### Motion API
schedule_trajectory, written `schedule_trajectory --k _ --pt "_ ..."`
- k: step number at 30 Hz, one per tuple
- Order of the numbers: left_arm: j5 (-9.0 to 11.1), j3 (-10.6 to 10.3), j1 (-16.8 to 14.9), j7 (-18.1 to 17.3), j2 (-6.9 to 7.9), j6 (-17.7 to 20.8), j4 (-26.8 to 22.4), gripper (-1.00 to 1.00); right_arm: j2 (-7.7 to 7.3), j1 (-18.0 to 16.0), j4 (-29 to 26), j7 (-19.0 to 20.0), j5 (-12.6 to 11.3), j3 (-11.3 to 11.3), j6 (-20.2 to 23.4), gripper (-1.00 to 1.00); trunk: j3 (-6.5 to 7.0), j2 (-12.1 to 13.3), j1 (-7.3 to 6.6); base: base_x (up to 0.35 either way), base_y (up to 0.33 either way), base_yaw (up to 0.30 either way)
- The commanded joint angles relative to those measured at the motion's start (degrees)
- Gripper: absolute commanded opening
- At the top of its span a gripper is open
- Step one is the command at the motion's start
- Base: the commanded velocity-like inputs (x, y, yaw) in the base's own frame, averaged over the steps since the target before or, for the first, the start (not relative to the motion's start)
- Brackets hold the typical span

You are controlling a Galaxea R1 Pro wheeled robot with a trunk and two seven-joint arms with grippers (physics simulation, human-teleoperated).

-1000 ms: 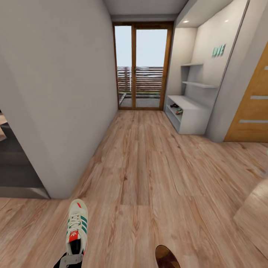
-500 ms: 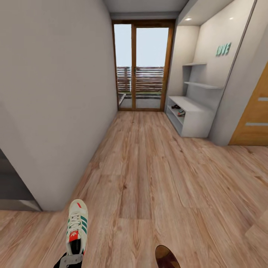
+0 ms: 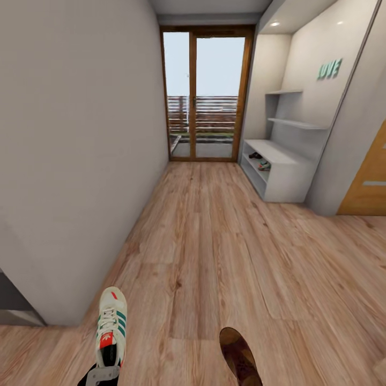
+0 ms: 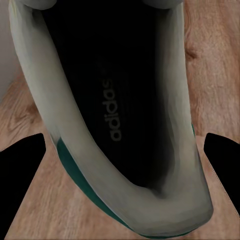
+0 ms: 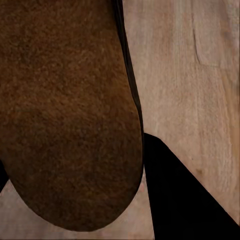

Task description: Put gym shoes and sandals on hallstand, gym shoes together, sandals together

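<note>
The robot is rolling closer to the hallstand (image 3: 281, 177), which now looms larger. The left pincer (image 3: 102, 373) is pinching a gym shoe (image 3: 111, 326); the right is carrying a sandal (image 3: 239, 357), its grip hidden.

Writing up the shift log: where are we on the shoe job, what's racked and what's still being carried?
Looks about half done. One gym shoe and one dark sandal already sit on a low shelf of the hallstand. In hand: the left gripper carries the second gym shoe, the right-hand side carries the second sandal. Left: cross the corridor floor, then set each beside its mate.
</note>
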Motion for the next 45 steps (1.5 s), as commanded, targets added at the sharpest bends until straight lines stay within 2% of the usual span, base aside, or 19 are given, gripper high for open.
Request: schedule_trajectory --k 1,3,12,19,21,29,31,37,45 --pt "-0.1 0.2 0.0 -0.2 -0.03 -0.2 0.0 -1.00 -0.14 0.0 -2.6 0.0 -0.4 0.9 -0.1 -1.00 -0.05 0.0 0.02 0.340 0.000 0.000" --pt "-0.1 0.2 0.0 -0.3 -0.03 -0.2 0.0 -1.00 -0.24 0.0 -4.4 -0.1 -0.4 0.9 -0.2 -1.00 -0.05 0.0 0.02 0.340 0.000 0.000" --pt "-0.2 0.1 0.0 -0.3 -0.12 -0.2 0.1 -1.00 -0.29 0.0 -6.1 -0.1 -0.5 0.6 -0.1 -1.00 -0.05 0.0 0.02 0.340 0.000 0.000" --pt "-0.1 0.2 0.0 -0.3 -0.06 -0.2 0.1 -1.00 -0.08 0.0 -15.6 -0.1 -0.6 0.6 0.5 -1.00 -0.05 0.0 0.02 0.340 0.000 0.000" --pt "-0.1 0.2 0.0 -0.3 -0.03 -0.2 0.1 -1.00 -0.06 0.0 -16.7 -0.1 -0.7 0.6 0.6 -1.00 -0.05 0.0 0.02 0.340 0.000 0.000" --pt "-0.1 0.2 0.0 -0.2 -0.09 -0.1 0.1 -1.00 -0.22 0.0 -17.5 -0.2 -1.0 0.7 0.8 -1.00 -0.05 0.0 0.02 0.340 0.000 0.000" --pt "-0.1 0.2 0.0 -0.3 -0.11 -0.1 0.1 -1.00 -0.19 0.0 -17.4 -0.2 -1.4 0.7 0.8 -1.00 -0.05 0.0 0.02 0.340 0.000 0.000" --pt "-0.3 0.1 0.0 -0.2 -0.12 -0.1 0.1 -1.00 -0.19 0.0 -17.4 -0.1 -5.8 0.8 0.8 -1.00 -0.05 0.0 0.02 0.340 0.000 0.000" --pt "-0.2 0.1 0.0 -0.2 -0.12 -0.2 0.1 -1.00 -0.28 0.0 -17.4 -0.1 -6.7 0.9 0.7 -1.00 -0.05 0.0 0.02 0.340 0.000 -0.140"
